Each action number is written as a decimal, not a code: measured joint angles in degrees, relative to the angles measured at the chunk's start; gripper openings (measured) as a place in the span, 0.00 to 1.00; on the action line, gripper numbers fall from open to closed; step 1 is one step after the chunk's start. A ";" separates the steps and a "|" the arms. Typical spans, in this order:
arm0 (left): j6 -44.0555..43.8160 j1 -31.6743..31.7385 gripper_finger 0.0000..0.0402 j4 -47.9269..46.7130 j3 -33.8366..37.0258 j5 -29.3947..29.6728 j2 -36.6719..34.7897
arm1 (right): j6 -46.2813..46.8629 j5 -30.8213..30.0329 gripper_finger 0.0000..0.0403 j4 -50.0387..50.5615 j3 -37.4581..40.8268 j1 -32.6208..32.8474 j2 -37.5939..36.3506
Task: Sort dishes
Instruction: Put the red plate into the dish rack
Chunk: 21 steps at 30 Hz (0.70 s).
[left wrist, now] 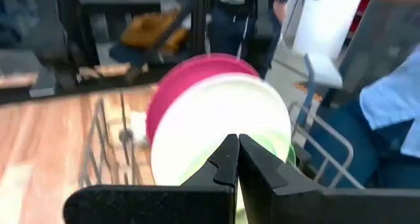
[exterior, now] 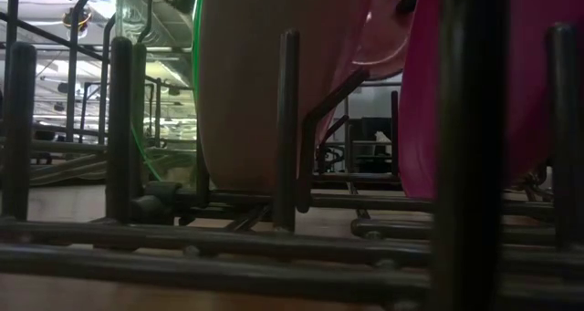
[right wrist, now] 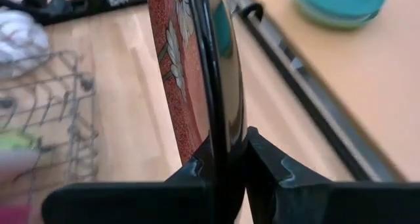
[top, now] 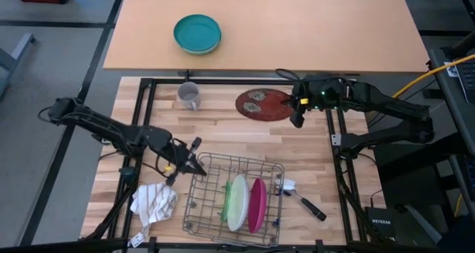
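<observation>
The dark red plate with pale motifs [top: 261,104] is at the far middle of the wooden table, held by my right gripper [top: 295,108], which is shut on it. The pale green plate [top: 226,202], the white plate [top: 237,202] and the magenta-pink plate [top: 257,205] stand on edge in the wire rack [top: 211,171] near the front edge. My left gripper [top: 194,162] is shut and empty at the rack's far left corner, pointing at the plates [left wrist: 216,119]. My right gripper pinches the dark red plate's rim [right wrist: 220,142] between its two fingers, at the plate's right edge. The fingers slant down from the table's right side. The plate sits tilted in the hold; whether its far part rests on the table, I cannot tell.
A small grey mug [top: 189,96] stands left of the red plate. A teal bowl [top: 197,33] sits on the far tabletop. A crumpled cloth [top: 154,201] lies left of the rack, a black-handled utensil [top: 304,199] right of it. A person in blue [left wrist: 394,119] is off the table's front side.
</observation>
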<state>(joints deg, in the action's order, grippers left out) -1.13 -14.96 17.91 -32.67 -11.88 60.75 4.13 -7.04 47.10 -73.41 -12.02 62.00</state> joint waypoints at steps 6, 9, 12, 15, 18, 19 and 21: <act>-1.54 -1.80 0.00 -3.12 0.00 5.55 0.39 | 5.57 8.85 0.09 2.51 0.00 0.09 0.00; -0.96 -1.97 0.00 -2.77 0.00 6.75 0.37 | 9.87 12.58 0.09 4.56 0.00 0.09 0.00; 0.43 -1.97 0.00 -2.31 0.00 8.00 0.37 | 13.83 14.65 0.09 6.99 0.00 0.09 0.00; 3.45 -1.93 0.00 -2.12 0.00 11.17 0.37 | 16.80 15.53 0.09 10.27 0.00 0.09 0.00; 8.52 -1.93 0.00 0.48 0.00 17.23 0.37 | 18.60 15.50 0.09 12.05 0.00 0.09 0.00; 10.53 -1.93 0.00 2.06 0.00 19.60 0.37 | 19.40 14.86 0.09 12.33 0.00 0.09 0.00; 14.91 -1.88 0.00 6.56 0.00 23.90 0.37 | 21.37 13.22 0.09 12.86 0.00 0.09 0.00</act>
<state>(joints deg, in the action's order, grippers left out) 13.77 -16.84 24.47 -32.67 12.02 61.12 25.49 6.19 59.96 -73.41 -11.92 62.00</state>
